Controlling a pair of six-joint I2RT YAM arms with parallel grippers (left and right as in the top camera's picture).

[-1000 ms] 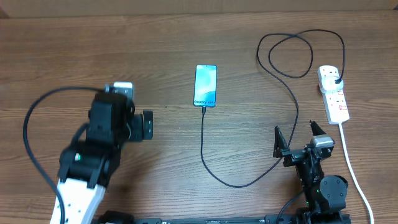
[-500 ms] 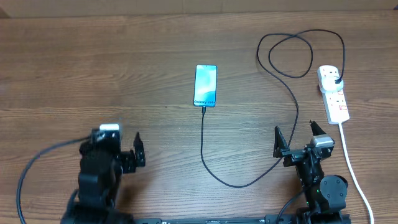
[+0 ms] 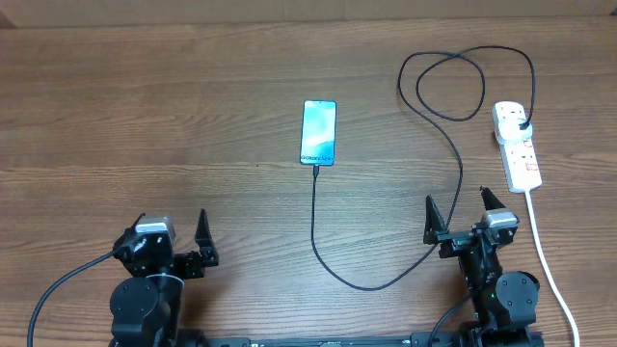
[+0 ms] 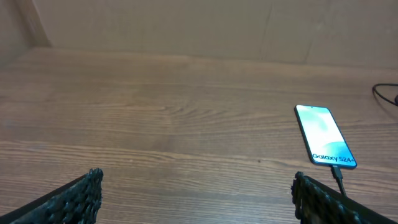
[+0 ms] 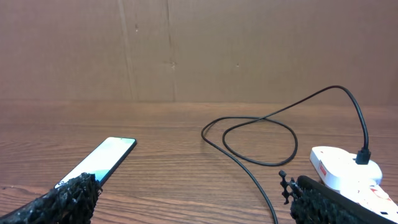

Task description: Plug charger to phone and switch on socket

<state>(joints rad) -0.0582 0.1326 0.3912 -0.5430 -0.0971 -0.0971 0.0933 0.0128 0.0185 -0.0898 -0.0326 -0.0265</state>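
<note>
The socket's (image 3: pixel 518 145) switches are too small to read. The charger (image 3: pixel 314 217) seems plugged into the phone (image 3: pixel 319 133), mid-counter (image 3: pixel 145 96). The left pincer (image 4: pixel 196 186), now drawn back to the near edge, and the right pincer (image 3: pixel 459 214) gape wide, empty.

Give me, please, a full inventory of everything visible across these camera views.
phone: one, light blue-teal screen, lying flat at mid-table.
charger: one, thin black cable, running from the phone's near end, curving right, looping at the far right, its plug in the socket's far end.
socket: one, white with red markings, at the table's right side.
white cord: one, thick, white, leading from the socket toward the near edge.
table: one, brown wood grain, under everything.
cardboard wall: one, brown, behind the table.
left gripper: one, black, near edge on the left, open, holding nothing.
right gripper: one, black, near edge on the right, open, holding nothing.
</note>
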